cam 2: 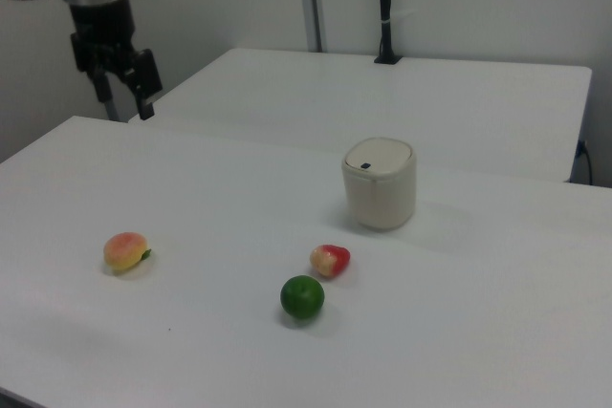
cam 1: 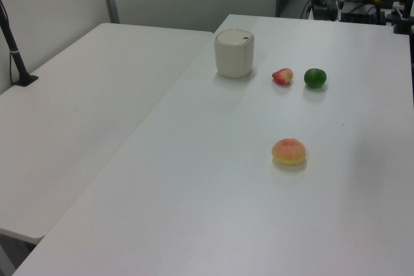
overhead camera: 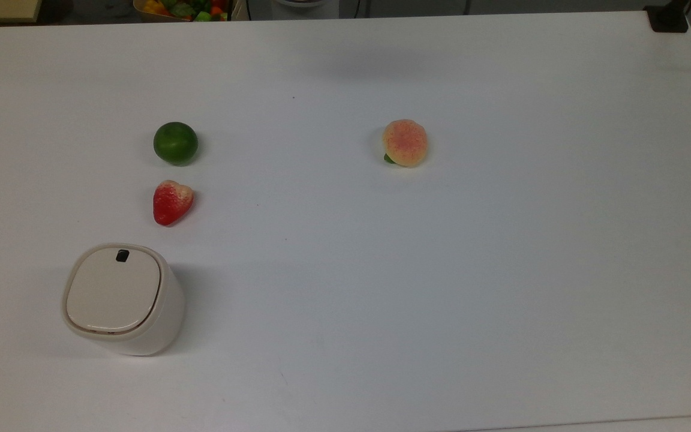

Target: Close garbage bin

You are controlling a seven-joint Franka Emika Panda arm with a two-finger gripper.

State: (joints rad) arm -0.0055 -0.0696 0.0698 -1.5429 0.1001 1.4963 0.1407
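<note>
Bin: the small cream-white plastic garbage bin (overhead camera: pixel 122 299) (cam 1: pixel 234 53) (cam 2: pixel 380 182) with a rounded-square top stands upright on the white surface (overhead camera: pixel 441 270) (cam 1: pixel 246 211) (cam 2: pixel 478 332), near the top view's lower left corner.
Lid: the flat beige lid (overhead camera: pixel 113 289) lies down flush inside the bin's rim, its small black mark (overhead camera: pixel 122 255) on the side toward the fruits.
Strawberry: a red heart-shaped strawberry (overhead camera: pixel 172 202) (cam 1: pixel 283 76) (cam 2: pixel 330 260) lies near the bin, apart from it.
Lime: a round dark green lime (overhead camera: pixel 176 143) (cam 1: pixel 315 78) (cam 2: pixel 302 297) sits just past the strawberry, in line with the bin.
Peach: a yellow-pink peach (overhead camera: pixel 405 143) (cam 1: pixel 288 152) (cam 2: pixel 126 252) rests well apart from the others, toward the middle of the surface.
Pincer: in the right view the black pincer (cam 2: pixel 122 93) hangs in the air at the upper left, over the far edge of the surface and well away from the bin; its two fingers stand apart with nothing between them.
</note>
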